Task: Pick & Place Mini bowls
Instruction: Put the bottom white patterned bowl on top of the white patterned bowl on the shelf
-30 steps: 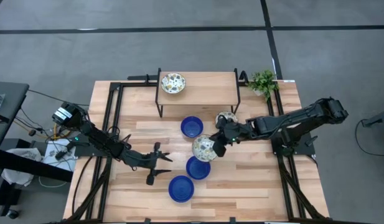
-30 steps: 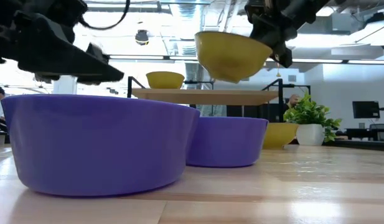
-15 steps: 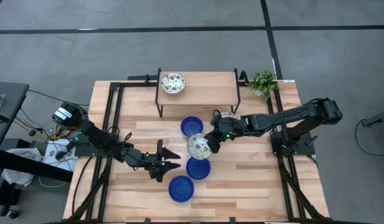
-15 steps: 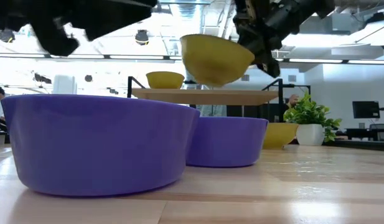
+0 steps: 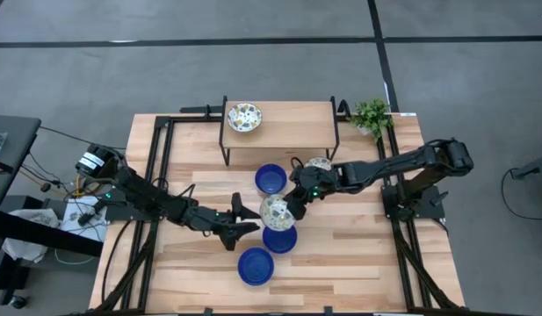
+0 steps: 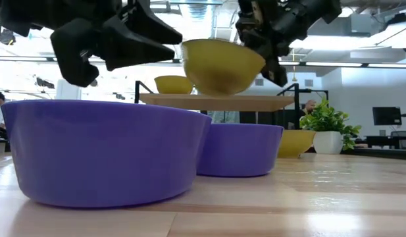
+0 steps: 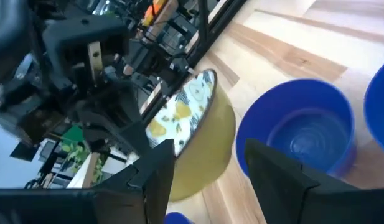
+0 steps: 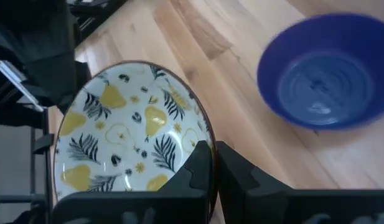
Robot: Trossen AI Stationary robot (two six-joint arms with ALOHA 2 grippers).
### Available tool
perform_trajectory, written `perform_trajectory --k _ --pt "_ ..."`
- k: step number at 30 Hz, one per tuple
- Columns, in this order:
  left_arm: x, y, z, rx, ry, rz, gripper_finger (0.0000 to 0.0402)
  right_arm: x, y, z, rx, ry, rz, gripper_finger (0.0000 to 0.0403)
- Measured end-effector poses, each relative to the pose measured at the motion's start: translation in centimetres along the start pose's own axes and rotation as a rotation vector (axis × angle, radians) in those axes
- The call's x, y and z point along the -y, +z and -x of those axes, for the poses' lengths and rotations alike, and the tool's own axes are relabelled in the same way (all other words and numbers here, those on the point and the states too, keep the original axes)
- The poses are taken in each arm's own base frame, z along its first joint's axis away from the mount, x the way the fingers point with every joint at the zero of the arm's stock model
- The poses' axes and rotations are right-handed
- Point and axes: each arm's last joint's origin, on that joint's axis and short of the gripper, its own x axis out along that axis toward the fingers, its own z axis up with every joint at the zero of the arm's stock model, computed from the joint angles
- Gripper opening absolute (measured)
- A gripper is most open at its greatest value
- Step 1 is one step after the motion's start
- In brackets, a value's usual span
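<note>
My right gripper (image 5: 291, 204) is shut on a cream mini bowl with a yellow pear pattern (image 5: 275, 211), yellow outside (image 6: 222, 66), and holds it in the air over the table's middle. My left gripper (image 5: 246, 219) stands open and level just left of that bowl; in the left wrist view the bowl (image 7: 192, 140) lies ahead of its fingers. Three blue mini bowls (image 5: 271, 179) (image 5: 279, 239) (image 5: 255, 266) rest on their bases on the table. One patterned bowl (image 5: 244, 117) sits on the raised shelf, another (image 5: 319, 164) on the table under my right arm. My right gripper pinches the patterned bowl's rim (image 8: 204, 142) on the side toward the table's right, one finger (image 8: 200, 165) inside the bowl and one outside. The fingers slant down from the table's right. The bowl hangs clear of the table, opening up, slightly tilted.
A wooden shelf on black legs (image 5: 297, 132) stands at the table's far middle. A small potted plant (image 5: 372, 114) sits at the far right corner. Black frame rails (image 5: 161, 167) run along both sides. The blue bowl (image 8: 328, 74) lies just below the held one.
My right gripper has carried the patterned bowl toward the table's left and a little down, still shut on its rim. My left gripper has risen and gone toward the table's right, toward that bowl, rolling about its own axis while staying open.
</note>
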Motion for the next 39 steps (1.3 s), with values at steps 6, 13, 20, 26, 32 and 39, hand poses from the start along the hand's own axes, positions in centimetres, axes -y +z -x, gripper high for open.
perform_trajectory --k 6,13,20,26,32,39 --pt "0.1 -0.1 0.0 0.005 -0.023 -0.007 0.0195 -0.5 0.5 -1.5 -0.04 0.024 0.0 0.0001" --pt "0.4 -0.2 0.0 0.004 -0.058 -0.019 0.0196 -1.1 1.3 -3.7 -0.106 0.044 0.046 0.0001" --pt "0.7 -0.5 0.1 -0.029 -0.079 -0.011 0.0196 -1.7 2.1 -3.9 -0.138 0.017 0.08 0.0001" --pt "0.7 -0.5 0.1 -0.033 -0.077 -0.001 0.0196 -2.3 2.8 -3.5 -0.139 0.022 0.095 0.0001" --pt "0.8 -0.5 0.1 -0.04 -0.079 0.015 0.0196 -2.4 2.9 -3.4 -0.15 0.021 0.094 0.0001" --pt "0.8 -0.6 0.1 -0.045 -0.085 0.011 0.0184 -2.3 2.8 -3.3 -0.168 0.025 0.09 0.0001"
